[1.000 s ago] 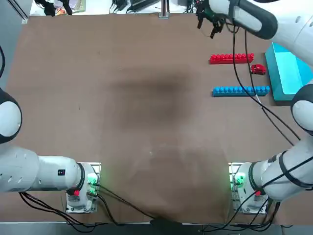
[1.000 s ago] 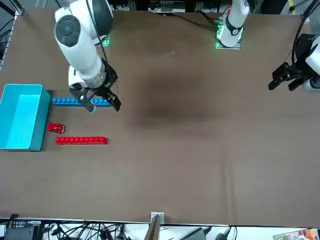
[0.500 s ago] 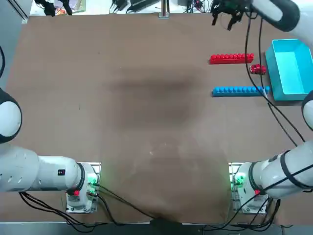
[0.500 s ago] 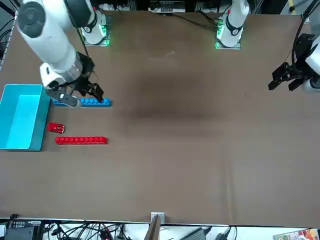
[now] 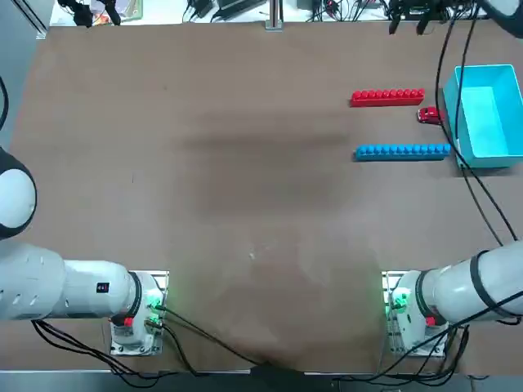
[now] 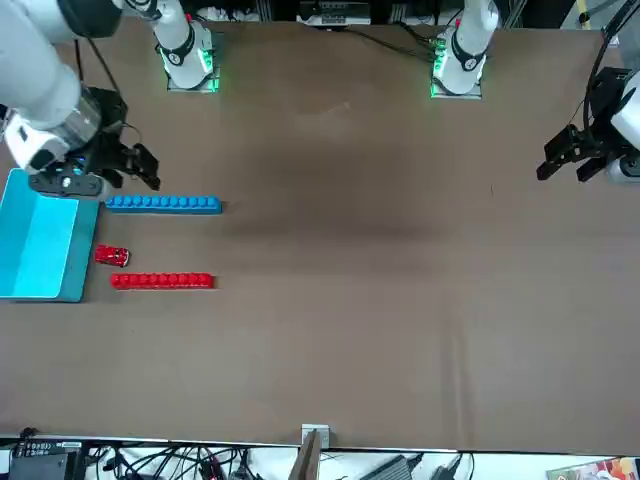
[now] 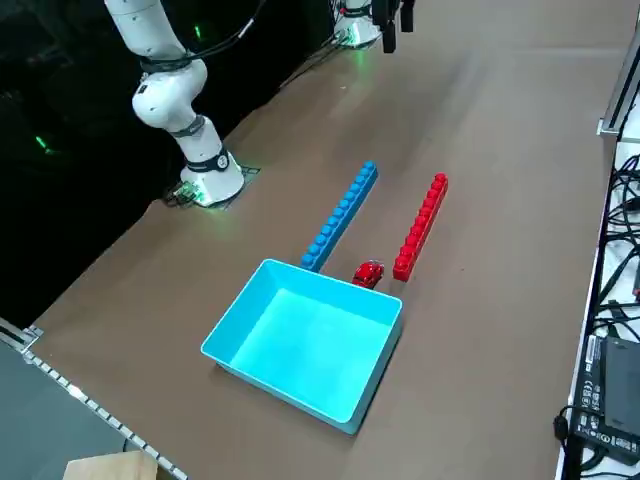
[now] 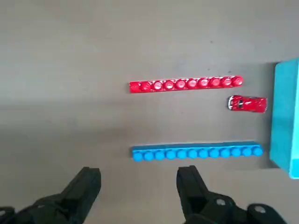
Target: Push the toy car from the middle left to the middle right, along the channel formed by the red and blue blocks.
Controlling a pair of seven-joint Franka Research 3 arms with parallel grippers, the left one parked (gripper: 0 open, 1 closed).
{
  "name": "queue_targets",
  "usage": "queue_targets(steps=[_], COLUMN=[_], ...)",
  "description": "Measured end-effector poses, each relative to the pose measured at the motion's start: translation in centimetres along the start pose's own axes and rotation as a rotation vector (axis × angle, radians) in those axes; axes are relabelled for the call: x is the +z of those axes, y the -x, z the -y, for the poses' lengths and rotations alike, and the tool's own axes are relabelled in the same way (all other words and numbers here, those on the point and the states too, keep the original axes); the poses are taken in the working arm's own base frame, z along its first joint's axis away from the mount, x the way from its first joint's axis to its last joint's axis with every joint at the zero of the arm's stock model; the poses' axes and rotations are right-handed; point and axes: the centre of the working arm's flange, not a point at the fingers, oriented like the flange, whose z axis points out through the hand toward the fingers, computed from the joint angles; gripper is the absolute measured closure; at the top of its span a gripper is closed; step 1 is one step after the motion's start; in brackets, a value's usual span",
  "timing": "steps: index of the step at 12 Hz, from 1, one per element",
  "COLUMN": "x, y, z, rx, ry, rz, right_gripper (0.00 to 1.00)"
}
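Brown tabletop (image 8: 107, 112), glossy rounded toy car (image 8: 247, 103), right tool (image 8: 138, 179) above, spread.

Toy car (image 8: 248, 104): red, upright | right end (nearer red bar (image 8: 186, 84))

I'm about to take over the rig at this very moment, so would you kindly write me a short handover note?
Right claw: open and empty, raised above the table on the far side, away from the car.
Toy car: at the right end of the channel, just past the end of the red studded bar and beside the light-blue bin.
Blue studded bar: parallel to the red one, forming the channel's other side.
Done: the car is at the right, as asked.
Left: apparently nothing more to push; perhaps just park the right arm.
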Motion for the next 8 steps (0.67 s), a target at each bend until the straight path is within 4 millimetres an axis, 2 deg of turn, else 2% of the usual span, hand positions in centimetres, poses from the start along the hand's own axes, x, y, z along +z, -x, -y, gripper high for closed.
queue_targets(steps=[4,8], x=[-1.4,-2.2], y=[-0.1,0.0], z=[-3.9,-6.1], rx=[-0.052,-0.026], ry=[0.000,-0.001], rz=[-0.021,-0.033], right_gripper=[0.00,0.00])
